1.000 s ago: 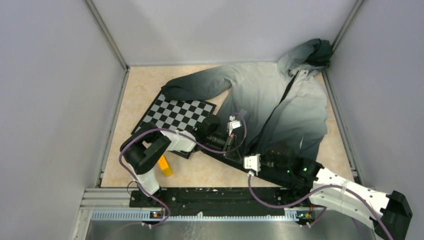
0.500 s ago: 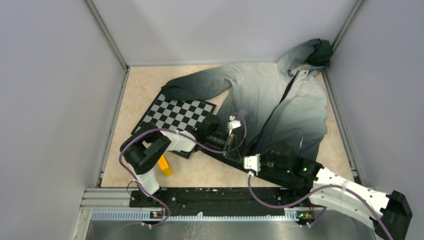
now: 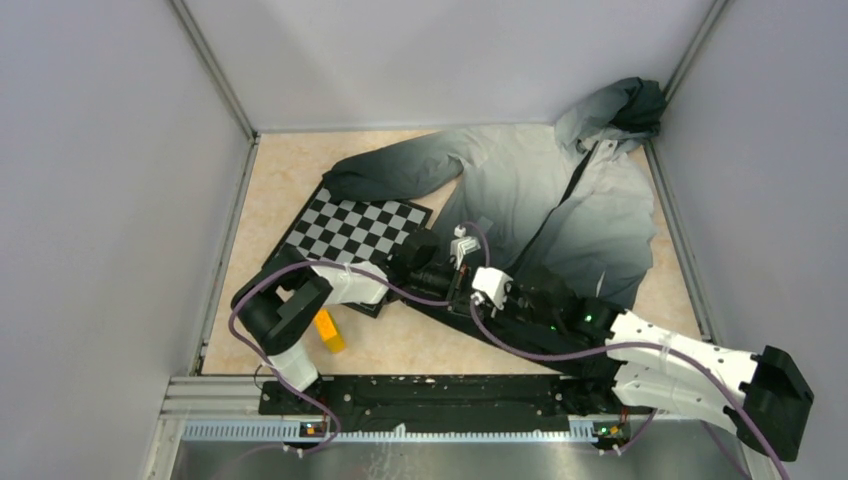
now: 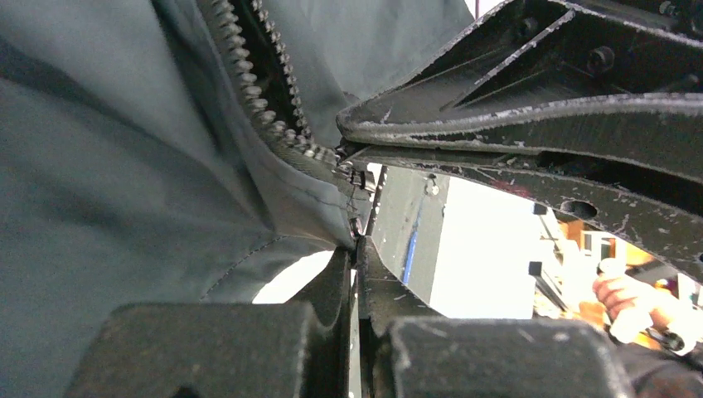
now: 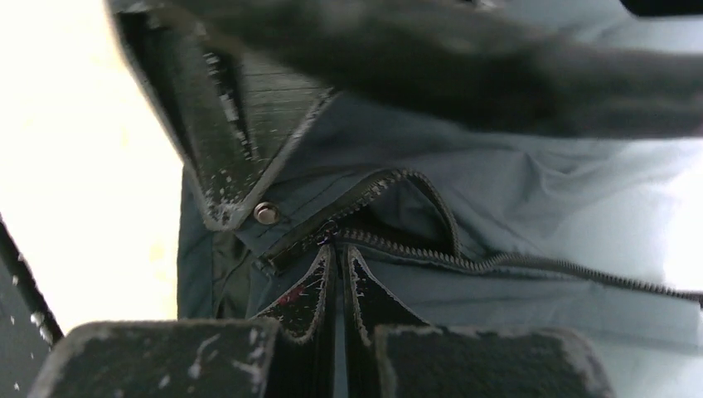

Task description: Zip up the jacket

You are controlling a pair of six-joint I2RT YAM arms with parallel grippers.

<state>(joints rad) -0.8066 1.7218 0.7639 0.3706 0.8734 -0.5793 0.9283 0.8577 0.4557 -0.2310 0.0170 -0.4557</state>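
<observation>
Remote view of the bench: the jacket [image 3: 560, 200] lies spread across the far right of the table [image 3: 290, 180], hood crumpled into the back corner. Its smooth woven cloth fades from pale grey at the shoulders to black at the hem nearest the arms. The dark zipper [image 3: 555, 225] runs down the front and is still parted. In the left wrist view its chunky moulded teeth [image 4: 257, 91] curve down to the gripper fingertips.

I see the left gripper [image 4: 355, 265] clamped tight on the hem at the foot of the zipper, with cloth [image 4: 124, 166] bunched above it. The right gripper [image 5: 338, 265] is closed too. Its scuffed black fingers [image 5: 308, 290] pinch the jacket [image 5: 497, 191] where the two rows of teeth [image 5: 514, 264] meet. From above, both grippers, left [image 3: 458, 288] and right [image 3: 472, 303], sit just beside each other at the hem.

Compared with a second ago, the right arm has swung forward and leftward, bringing its white wrist camera [image 3: 492, 285] close to the left wrist. The jacket has kept its place.

The table is beige and stone-patterned, boxed in by plain pale grey walls [image 3: 120, 200]. A black-and-white checkerboard [image 3: 355, 228] lies left of the jacket, partly under the left arm. A yellow-orange block [image 3: 328, 330] rests near that arm's base, and a metal rail [image 3: 400, 430] runs along the near edge.
</observation>
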